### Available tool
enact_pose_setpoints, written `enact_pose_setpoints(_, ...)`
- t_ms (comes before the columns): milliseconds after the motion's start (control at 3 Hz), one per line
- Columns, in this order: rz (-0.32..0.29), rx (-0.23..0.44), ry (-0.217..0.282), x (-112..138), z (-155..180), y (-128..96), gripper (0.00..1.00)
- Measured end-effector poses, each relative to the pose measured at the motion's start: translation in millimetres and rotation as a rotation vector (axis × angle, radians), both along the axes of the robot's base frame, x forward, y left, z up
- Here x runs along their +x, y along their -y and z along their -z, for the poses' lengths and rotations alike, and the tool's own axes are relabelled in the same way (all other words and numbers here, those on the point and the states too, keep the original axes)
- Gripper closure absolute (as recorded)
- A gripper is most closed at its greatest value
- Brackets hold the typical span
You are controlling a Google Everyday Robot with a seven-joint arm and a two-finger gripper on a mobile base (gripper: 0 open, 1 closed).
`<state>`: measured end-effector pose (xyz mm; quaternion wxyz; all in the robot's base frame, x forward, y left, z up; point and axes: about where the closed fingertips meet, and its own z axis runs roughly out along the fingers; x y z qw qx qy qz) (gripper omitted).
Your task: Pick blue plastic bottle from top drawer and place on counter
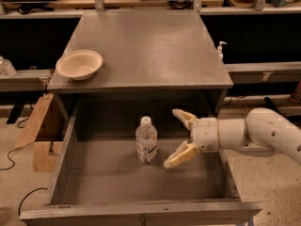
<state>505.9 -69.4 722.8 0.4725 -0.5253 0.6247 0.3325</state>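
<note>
The blue plastic bottle [146, 140], clear with a white cap and a label, stands upright in the middle of the open top drawer [94, 178]. My gripper [178, 138] reaches in from the right over the drawer, its two cream fingers spread open, just right of the bottle and not touching it. The counter [155, 46] is the flat grey top behind the drawer.
A cream bowl [79, 64] sits at the counter's left front corner. A small white pump dispenser [219, 48] stands beside the counter's right edge. Cardboard pieces [40, 131] lean at the cabinet's left. A wooden bench with cables runs along the back.
</note>
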Motion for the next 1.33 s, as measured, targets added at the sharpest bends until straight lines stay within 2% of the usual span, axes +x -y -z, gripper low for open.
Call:
enact_pose_setpoints(667,-0.112,0.134,0.019,17.8,29.2,-59.9,0.00)
enact_pose_setpoints(1000,-0.158,0.173,0.016,20.4,40.5,-83.6,0.20)
enact_pose_setpoints(1333,-0.187,0.179,0.008,21.3,40.4,-98.8,0.41)
